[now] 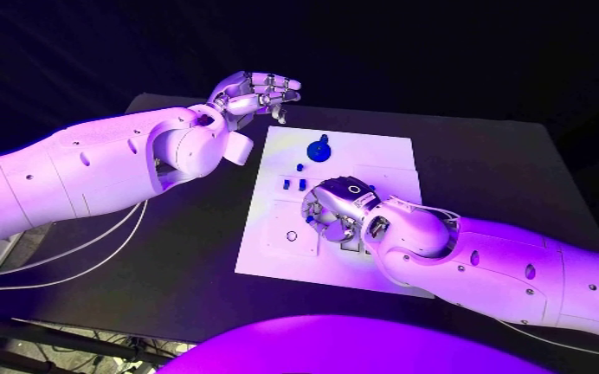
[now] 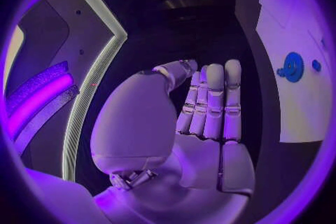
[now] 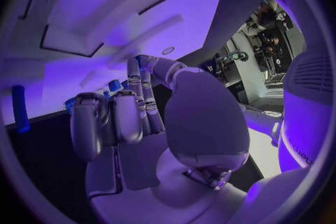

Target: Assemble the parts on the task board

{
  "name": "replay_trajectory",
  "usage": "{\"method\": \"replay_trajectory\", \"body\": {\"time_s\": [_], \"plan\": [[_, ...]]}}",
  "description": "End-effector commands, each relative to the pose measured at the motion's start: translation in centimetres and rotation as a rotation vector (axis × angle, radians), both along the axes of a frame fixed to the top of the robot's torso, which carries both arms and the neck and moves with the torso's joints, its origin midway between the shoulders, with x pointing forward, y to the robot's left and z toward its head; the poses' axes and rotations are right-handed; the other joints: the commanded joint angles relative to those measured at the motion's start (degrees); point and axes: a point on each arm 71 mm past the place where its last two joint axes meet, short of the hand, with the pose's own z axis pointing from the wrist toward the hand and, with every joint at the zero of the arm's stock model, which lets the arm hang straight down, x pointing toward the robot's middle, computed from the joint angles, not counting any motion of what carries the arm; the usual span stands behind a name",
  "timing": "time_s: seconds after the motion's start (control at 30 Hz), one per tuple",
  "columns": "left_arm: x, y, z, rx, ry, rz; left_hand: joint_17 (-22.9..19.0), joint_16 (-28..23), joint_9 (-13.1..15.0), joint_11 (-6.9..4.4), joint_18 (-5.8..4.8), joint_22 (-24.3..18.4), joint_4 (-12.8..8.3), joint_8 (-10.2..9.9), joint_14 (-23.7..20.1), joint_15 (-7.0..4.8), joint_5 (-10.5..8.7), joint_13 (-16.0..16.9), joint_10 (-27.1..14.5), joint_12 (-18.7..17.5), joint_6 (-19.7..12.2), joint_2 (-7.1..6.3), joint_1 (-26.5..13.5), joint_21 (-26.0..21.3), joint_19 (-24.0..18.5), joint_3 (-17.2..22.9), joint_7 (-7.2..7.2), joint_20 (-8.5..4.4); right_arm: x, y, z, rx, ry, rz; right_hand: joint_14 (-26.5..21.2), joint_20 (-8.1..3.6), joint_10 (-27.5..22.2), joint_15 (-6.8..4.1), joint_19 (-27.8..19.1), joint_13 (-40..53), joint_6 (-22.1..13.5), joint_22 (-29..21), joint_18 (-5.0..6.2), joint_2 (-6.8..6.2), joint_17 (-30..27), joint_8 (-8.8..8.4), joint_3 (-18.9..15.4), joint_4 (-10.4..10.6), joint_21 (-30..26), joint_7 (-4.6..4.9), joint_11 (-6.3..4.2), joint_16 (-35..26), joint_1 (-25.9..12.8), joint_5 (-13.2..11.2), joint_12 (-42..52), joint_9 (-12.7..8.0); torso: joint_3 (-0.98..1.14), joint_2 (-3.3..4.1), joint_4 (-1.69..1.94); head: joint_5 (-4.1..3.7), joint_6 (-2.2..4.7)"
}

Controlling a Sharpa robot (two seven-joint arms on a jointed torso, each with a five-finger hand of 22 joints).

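Note:
The white task board (image 1: 375, 162) lies in the middle of the black table. A round blue part (image 1: 319, 149) sits near its far edge, also seen as the round blue part (image 2: 293, 66) in the left wrist view. Small blue pieces (image 1: 294, 182) stand just nearer on the board. My left hand (image 1: 256, 93) hovers off the board's far left corner, holding nothing, its fingers (image 2: 213, 101) side by side. My right hand (image 1: 339, 209) hangs over the board's middle with curled fingers (image 3: 115, 117). It seems to hold a small blue piece. Another blue piece (image 3: 19, 109) stands beside it.
The black table (image 1: 486, 157) runs around the board on all sides. White cables (image 1: 75, 248) hang under my left arm off the table's left edge. The board (image 3: 189, 0) carries recessed outlines and a small ring-shaped hole (image 1: 291, 236) near its front left.

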Motion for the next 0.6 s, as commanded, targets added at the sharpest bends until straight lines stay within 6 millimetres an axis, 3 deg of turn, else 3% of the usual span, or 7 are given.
{"method": "replay_trajectory", "body": {"time_s": [0.03,0.37,0.6], "plan": [[0.0,-0.2,0.1,-0.013,0.0,-0.017,-0.07,-0.32,0.03,0.0,0.92,-0.09,-0.02,-0.04,-0.29,0.29,0.11,0.1,-0.4,0.2,-0.16,0.5,-0.15,-0.37,-0.1,-0.29,0.15,-0.01,-0.2,0.0,-0.4,-0.023,0.01,0.015,1.55,0.01,-0.08,-0.14,3.27,-0.06,-1.08,12.51,-0.91,-0.69,-0.12,-0.72,-0.66,0.15,-0.46,0.26,0.07,-0.07,-0.57,-0.29,-0.33,-0.34,0.02,-0.03,-0.01,-0.05,-0.03],[0.0,-0.2,0.1,-0.012,0.002,-0.018,-0.07,-0.32,0.03,0.0,0.92,-0.09,-0.02,-0.04,-0.29,0.29,0.11,0.1,-0.4,0.2,-0.16,0.5,-0.15,-0.37,-0.1,-0.29,0.15,-0.01,-0.1,-0.3,-0.1,0.019,-0.008,-0.01,1.14,0.82,-4.59,0.79,2.22,-0.54,-5.06,11.54,-0.28,-3.07,-1.23,-3.77,-2.21,0.61,-3.64,0.83,1.17,-0.23,-2.31,-0.37,-0.74,-1.22,0.06,-0.03,-0.05,-0.02,0.27],[0.0,-0.2,0.0,-0.011,0.004,-0.019,-0.14,-0.35,0.02,0.02,0.91,-0.16,-0.02,-0.08,-0.32,0.3,0.1,0.09,-0.53,0.29,-0.22,0.52,-0.14,-0.47,-0.07,-0.36,0.17,0.01,-0.3,-1.1,0.6,0.056,-0.017,-0.027,0.83,1.01,-6.38,0.98,1.76,-0.74,-5.63,11.06,0.01,-3.75,-2.2,-4.26,-3.05,0.66,-5.13,0.91,1.42,-0.68,-2.47,-0.2,-0.54,-1.28,0.08,-0.06,-0.18,-0.38,0.85]]}}
